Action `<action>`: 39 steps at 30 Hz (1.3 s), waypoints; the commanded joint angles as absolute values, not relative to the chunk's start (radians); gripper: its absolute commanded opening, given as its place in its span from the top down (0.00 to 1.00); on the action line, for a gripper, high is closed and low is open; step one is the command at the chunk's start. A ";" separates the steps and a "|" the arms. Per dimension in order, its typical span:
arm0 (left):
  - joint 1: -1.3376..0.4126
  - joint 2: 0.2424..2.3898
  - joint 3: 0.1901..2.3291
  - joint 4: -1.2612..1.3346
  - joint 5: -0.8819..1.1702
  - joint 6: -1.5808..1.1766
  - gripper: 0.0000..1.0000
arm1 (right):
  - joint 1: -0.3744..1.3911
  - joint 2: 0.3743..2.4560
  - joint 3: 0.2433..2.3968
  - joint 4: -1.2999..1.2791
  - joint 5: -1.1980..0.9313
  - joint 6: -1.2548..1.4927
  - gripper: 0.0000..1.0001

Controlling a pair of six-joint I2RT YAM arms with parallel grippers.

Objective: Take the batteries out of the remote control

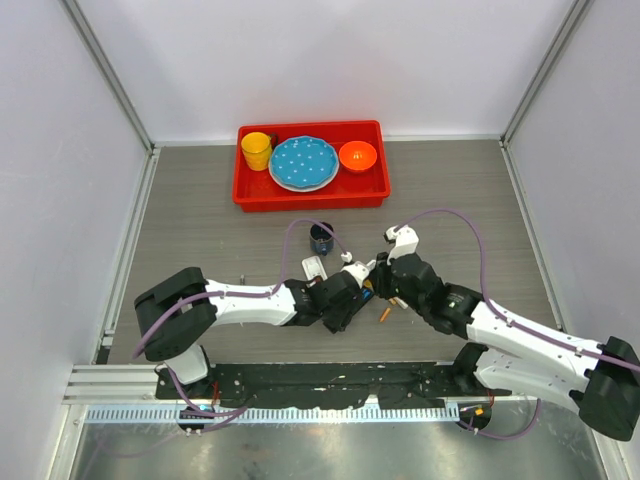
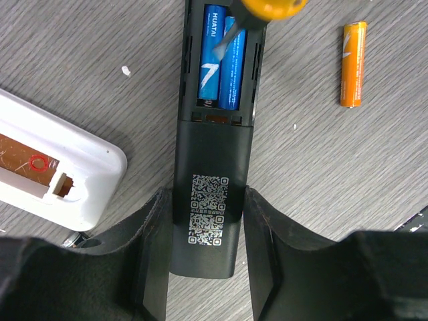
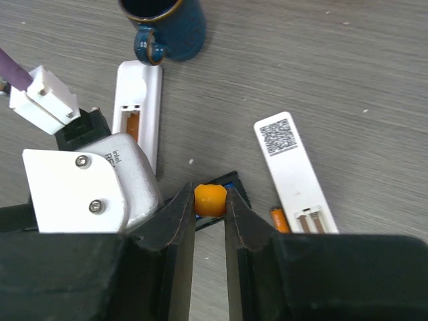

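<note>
Clamping QR-coded black remote (image 2: 210, 167): left hand (image 2: 208, 208); right hand (image 3: 210, 200) pinching orange screwdriver (image 2: 271, 8); 2 blue batteries (image 2: 224, 63) marked HUATAI.

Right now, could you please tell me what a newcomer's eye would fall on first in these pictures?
Mid-table, the left end effector grips a black remote whose open compartment shows two blue batteries, while the right end effector holds an orange-handled screwdriver with its tip at them. A loose orange battery lies on the table to the remote's right in the left wrist view, and a bright red tray sits at the far edge.
</note>
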State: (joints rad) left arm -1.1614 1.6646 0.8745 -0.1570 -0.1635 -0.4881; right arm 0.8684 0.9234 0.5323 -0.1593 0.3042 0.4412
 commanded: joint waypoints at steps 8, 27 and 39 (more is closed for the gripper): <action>-1.166 1.746 0.802 -0.258 -0.097 -0.517 1.00 | 0.905 0.876 0.574 -0.164 0.419 0.367 0.99; -1.166 1.735 0.798 -0.252 -0.101 -0.515 1.00 | 0.907 0.841 0.477 -0.072 0.223 0.437 0.99; -1.166 1.735 0.795 -0.247 -0.104 -0.512 1.00 | 0.905 0.833 0.451 -0.098 0.204 0.457 0.99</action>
